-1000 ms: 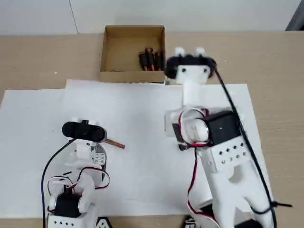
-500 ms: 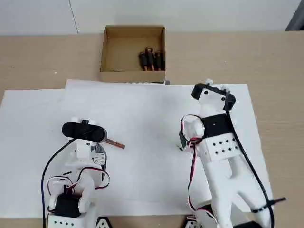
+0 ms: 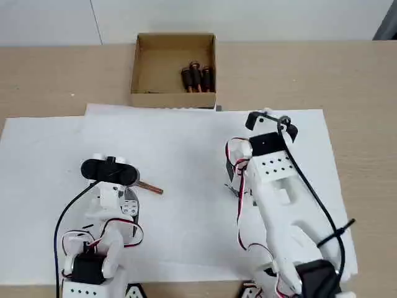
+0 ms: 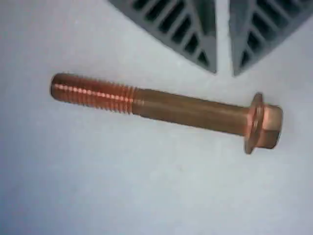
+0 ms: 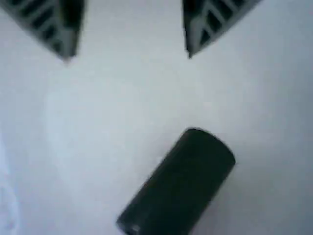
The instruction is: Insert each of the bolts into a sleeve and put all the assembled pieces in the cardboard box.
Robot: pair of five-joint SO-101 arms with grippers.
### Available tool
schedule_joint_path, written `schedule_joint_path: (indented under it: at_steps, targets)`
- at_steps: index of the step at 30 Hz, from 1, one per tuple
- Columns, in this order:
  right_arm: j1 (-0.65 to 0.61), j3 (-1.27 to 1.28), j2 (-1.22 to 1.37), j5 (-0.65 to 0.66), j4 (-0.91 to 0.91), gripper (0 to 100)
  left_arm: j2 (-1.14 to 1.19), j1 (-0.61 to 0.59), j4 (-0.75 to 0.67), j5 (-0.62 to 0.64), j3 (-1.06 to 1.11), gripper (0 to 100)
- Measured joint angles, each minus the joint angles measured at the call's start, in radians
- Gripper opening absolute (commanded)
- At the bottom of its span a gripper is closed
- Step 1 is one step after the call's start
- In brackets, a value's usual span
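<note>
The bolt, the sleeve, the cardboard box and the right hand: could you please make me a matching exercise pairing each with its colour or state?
Things:
1. flanged bolt
2. sleeve
3. cardboard box
4. right hand

Colour or state:
A. open and empty above the white paper
B. copper-coloured
C. holds the assembled pieces
D. black

Pairs: 1-B, 2-D, 3-C, 4-A
</note>
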Motion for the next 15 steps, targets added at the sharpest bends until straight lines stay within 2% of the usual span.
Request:
schedule_joint_path:
  at_steps: [6, 15]
  targets:
    - [0.0, -0.003, 0.052, 0.0, -0.075, 18.0, 0.0, 0.0, 0.0, 0.0, 0.0, 1]
    - [0.0, -0.003, 0.146, 0.0, -0.178, 17.7, 0.0, 0.0, 0.0, 0.0, 0.0, 1]
